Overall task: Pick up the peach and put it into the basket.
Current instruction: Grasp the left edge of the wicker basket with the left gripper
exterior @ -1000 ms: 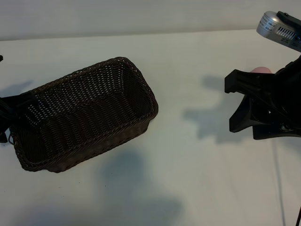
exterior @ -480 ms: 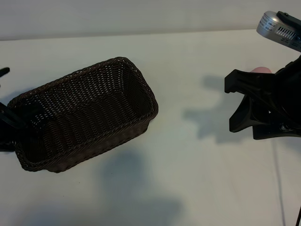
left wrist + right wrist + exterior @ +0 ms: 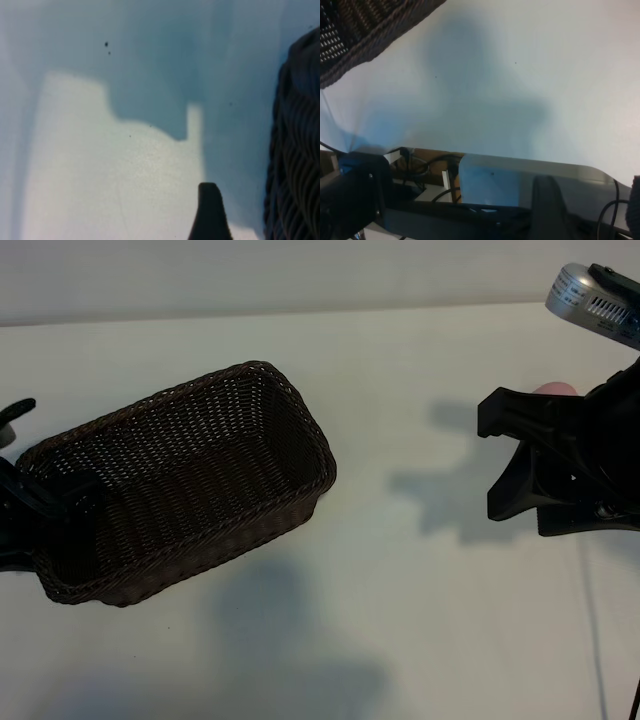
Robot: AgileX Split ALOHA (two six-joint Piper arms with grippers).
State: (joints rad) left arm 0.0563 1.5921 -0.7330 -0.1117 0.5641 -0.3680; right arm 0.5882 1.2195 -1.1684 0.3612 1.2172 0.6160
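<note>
outwardly, no writing is readable. one basket (image 3: 185,485) sits on the table (image 3: 400,570) at left, bare surface right of it. the left gripper (image 3: 25,490) straddles its left rim, fingers spread. the right gripper (image 3: 520,465) hovers at the right edge, one peach (image 3: 555,389) peeking behind it; grip unclear.

left wrist: one fingertip (image 3: 209,212) beside wicker.

right wrist: basket corner, bare table.

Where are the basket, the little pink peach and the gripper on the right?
basket (image 3: 190,435): exterior view, woven inner wall.
peach (image 3: 556,389): exterior view, pink top showing behind the gripper.
right gripper (image 3: 520,455): exterior view, between its black fingertips.
</note>
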